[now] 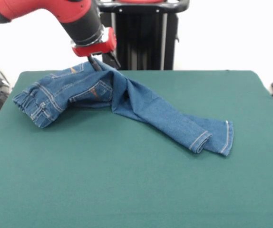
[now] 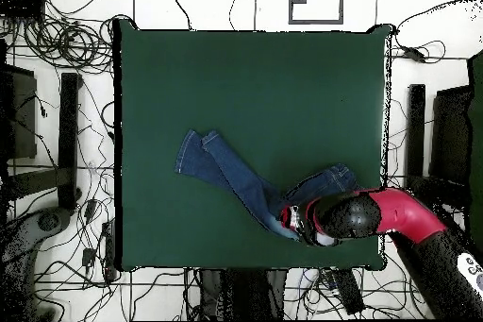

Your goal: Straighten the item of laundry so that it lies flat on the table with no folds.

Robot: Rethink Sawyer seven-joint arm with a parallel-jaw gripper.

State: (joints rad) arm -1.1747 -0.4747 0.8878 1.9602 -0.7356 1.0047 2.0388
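Note:
The blue denim jeans (image 1: 141,102) lie crumpled on the far half of the green table (image 1: 127,190). The waist end is bunched at the left, and the two legs run together toward the right, with hems near the middle right. My gripper (image 1: 102,63) is at the jeans' far edge, open around a fold of denim that is tented up to it. In the overhead view the jeans (image 2: 231,172) stretch from the table's middle to my gripper (image 2: 293,217) near the bottom edge, with the arm covering part of the waist.
The black pedestal (image 1: 143,38) stands behind the table's far edge. Cables (image 2: 66,44) and dark stands lie on the floor around the table. Bare green cloth spreads in front of the jeans and to their right.

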